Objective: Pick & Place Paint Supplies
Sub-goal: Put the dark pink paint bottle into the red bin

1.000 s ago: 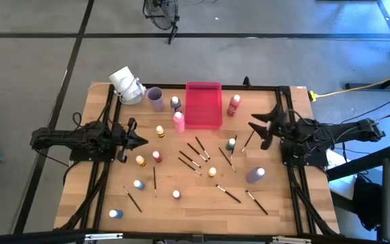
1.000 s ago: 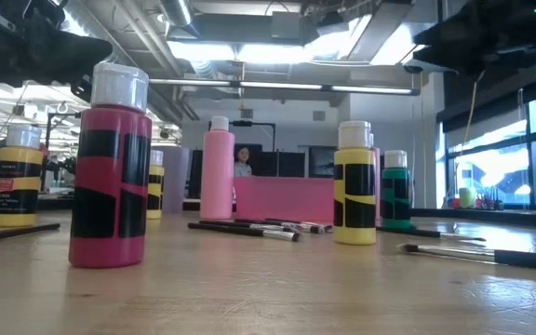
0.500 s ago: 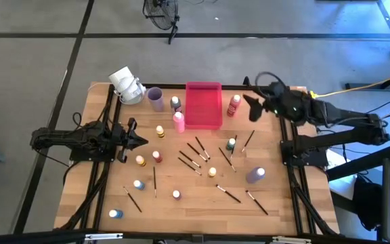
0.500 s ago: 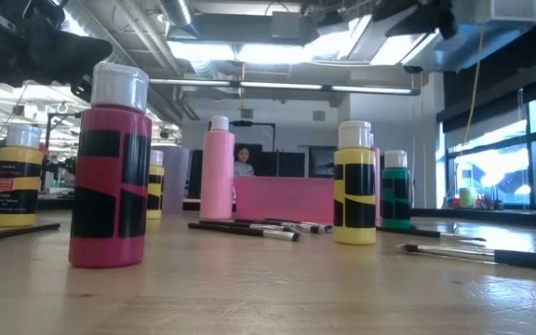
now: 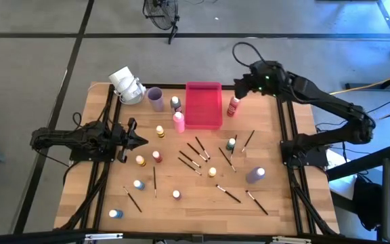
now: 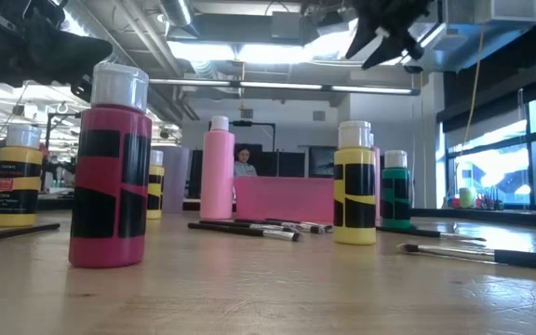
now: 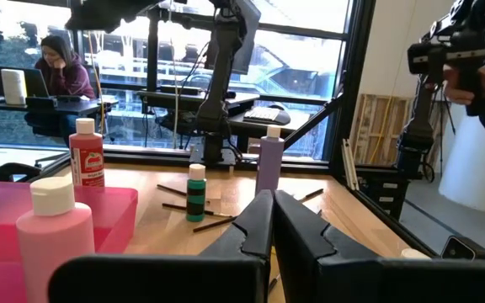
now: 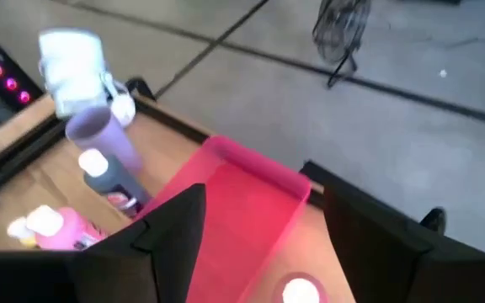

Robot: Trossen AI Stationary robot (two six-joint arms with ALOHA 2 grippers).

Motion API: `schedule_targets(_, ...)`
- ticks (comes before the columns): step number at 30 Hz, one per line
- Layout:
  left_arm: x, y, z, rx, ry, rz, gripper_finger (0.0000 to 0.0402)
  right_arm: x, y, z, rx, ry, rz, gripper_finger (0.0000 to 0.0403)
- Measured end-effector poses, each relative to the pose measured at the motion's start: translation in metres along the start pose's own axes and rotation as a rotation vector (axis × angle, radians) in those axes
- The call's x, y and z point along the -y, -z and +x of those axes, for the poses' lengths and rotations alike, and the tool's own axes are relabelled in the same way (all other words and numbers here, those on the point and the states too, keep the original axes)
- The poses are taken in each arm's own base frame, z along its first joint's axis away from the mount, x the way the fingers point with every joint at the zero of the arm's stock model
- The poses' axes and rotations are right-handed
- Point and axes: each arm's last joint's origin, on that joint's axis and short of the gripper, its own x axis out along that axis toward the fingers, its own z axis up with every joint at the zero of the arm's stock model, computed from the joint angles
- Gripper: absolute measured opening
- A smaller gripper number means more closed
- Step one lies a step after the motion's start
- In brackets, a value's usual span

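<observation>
Several small paint bottles stand on the wooden table, among them a red one (image 5: 233, 105), a pink one (image 5: 179, 122), a green one (image 5: 231, 144) and a purple one (image 5: 255, 175). Thin dark paintbrushes (image 5: 195, 152) lie flat among them. My right gripper (image 5: 239, 87) (image 8: 268, 244) hangs open high over the table's far right part. It slants down toward the pink-red tray (image 8: 242, 202), just beyond the red bottle, and holds nothing. My left gripper (image 5: 141, 141) (image 7: 272, 220) waits shut at the table's left side, pointing level toward the right.
The pink-red tray (image 5: 203, 105) sits at the far middle, with a lilac cup (image 5: 155, 98) and a white object (image 5: 126, 85) to its left. Dark rails run along both table sides (image 5: 290, 135). A person sits in the room beyond (image 7: 61, 67).
My right gripper has risen a little from its place high at the table's right side. It has swung toward the far edge and a little left, coming over the red bottle beside the tray, and has tipped to slant downward. Nothing on the table has moved.
</observation>
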Motion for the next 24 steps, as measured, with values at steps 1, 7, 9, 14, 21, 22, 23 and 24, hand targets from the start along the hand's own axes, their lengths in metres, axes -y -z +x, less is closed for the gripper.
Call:
schedule_targets(1, 0.0, 0.0, 0.0, 0.0, 0.0, 0.0, 0.0006, -0.001, 0.001, 0.006, -0.02, 0.003, -0.005, 0.0253)
schedule_targets(7, 0.0, 0.0, 0.0, 0.0, 0.0, 0.0, 0.0006, 0.001, 0.01, 0.039, -0.085, 0.134, -0.043, 0.0256)
schedule_targets(9, 0.0, 0.0, 0.0, 0.0, 0.0, 0.0, 0.0006, 0.002, 0.014, 0.047, -0.121, 0.168, -0.021, 0.0252)
schedule_targets(14, 0.0, 0.0, 0.0, 0.0, 0.0, 0.0, 0.0006, 0.003, 0.028, 0.063, -0.235, 0.226, 0.001, 0.0246)
schedule_targets(21, 0.0, 0.0, 0.0, 0.0, 0.0, 0.0, 0.0006, 0.004, 0.038, 0.068, -0.369, 0.175, 0.122, 0.0245)
schedule_targets(22, 0.0, 0.0, 0.0, 0.0, 0.0, 0.0, 0.0006, 0.004, 0.039, 0.067, -0.383, 0.18, 0.132, 0.0245)
schedule_targets(23, 0.0, 0.0, 0.0, 0.0, 0.0, 0.0, 0.0006, 0.005, 0.04, 0.067, -0.395, 0.188, 0.142, 0.0245)
schedule_targets(24, 0.0, 0.0, 0.0, -0.001, 0.0, 0.0, 0.0006, 0.005, 0.041, 0.066, -0.407, 0.196, 0.14, 0.0245)
